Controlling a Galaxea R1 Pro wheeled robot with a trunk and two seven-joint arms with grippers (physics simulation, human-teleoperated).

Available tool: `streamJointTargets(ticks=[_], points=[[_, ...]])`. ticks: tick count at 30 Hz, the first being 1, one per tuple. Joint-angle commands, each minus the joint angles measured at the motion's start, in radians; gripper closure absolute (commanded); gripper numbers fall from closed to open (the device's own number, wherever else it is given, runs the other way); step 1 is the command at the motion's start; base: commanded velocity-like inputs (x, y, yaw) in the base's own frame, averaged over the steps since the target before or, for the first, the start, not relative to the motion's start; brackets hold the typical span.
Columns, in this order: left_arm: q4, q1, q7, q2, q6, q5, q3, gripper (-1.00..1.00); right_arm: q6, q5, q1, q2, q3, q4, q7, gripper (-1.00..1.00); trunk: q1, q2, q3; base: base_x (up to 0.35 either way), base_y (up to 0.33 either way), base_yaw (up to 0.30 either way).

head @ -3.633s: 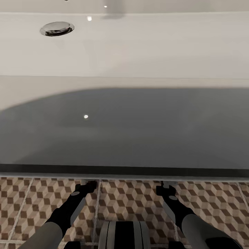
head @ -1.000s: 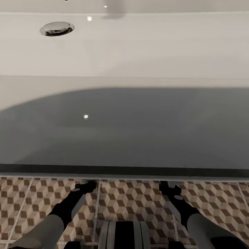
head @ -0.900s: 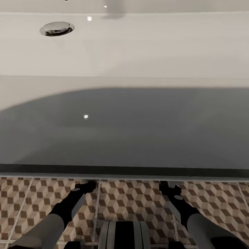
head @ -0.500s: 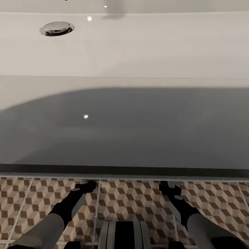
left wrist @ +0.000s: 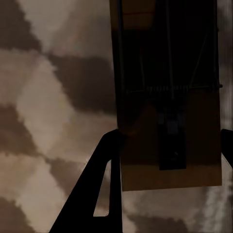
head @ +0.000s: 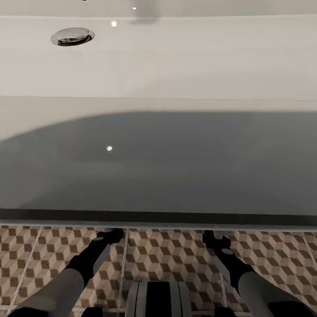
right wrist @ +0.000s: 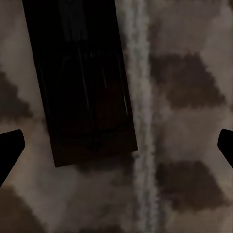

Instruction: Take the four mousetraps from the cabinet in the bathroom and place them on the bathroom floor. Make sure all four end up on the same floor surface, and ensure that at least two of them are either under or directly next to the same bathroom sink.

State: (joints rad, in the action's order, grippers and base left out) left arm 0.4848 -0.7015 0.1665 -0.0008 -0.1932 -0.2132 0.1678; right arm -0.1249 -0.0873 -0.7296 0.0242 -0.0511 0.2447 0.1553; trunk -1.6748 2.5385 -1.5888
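Mousetraps: one lies on the bathroom floor between our left gripper's parted fingertips, ungripped; another ahead of the wide-open, empty right gripper. Both sit under the bathroom sink. We should draw back low from under the sink before lifting.

The sink unit's front edge overhangs both end effectors, blocking the way upward. The floor between the arms lies bare. One mousetrap fills the left end effector's gap; another mousetrap lies ahead of the right end effector's wide gap.
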Motion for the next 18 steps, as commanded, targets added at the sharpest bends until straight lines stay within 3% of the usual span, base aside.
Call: streamJointTargets(ticks=[1, 7, 8, 18], points=[[-0.002, -0.002, 0.011, -0.001, -0.005, -0.009, 0.009, 1.00, -0.004, -0.009, 0.000, 0.000, -0.006, -0.001, 0.003, -1.00, 0.000, 0.000, -0.001, 0.000, 0.000, 0.000], [-0.008, -0.004, 0.011, -0.004, -0.005, -0.009, 0.009, 1.00, -0.004, -0.009, -0.001, -0.001, -0.006, -0.001, 0.003, -1.00, 0.000, 0.000, -0.001, 0.000, 0.000, 0.000], [-0.008, -0.004, 0.011, -0.005, -0.005, -0.009, 0.009, -1.00, -0.004, -0.009, -0.001, -0.001, -0.006, -0.001, 0.003, -1.00, 0.000, 0.000, -0.001, 0.000, 0.000, 0.000], [-0.009, -0.006, 0.010, -0.005, 0.000, -0.008, 0.009, -1.00, -0.004, -0.009, -0.001, -0.001, -0.006, -0.001, 0.003, -1.00, 0.000, 0.000, -0.001, 0.000, 0.000, 0.000]])
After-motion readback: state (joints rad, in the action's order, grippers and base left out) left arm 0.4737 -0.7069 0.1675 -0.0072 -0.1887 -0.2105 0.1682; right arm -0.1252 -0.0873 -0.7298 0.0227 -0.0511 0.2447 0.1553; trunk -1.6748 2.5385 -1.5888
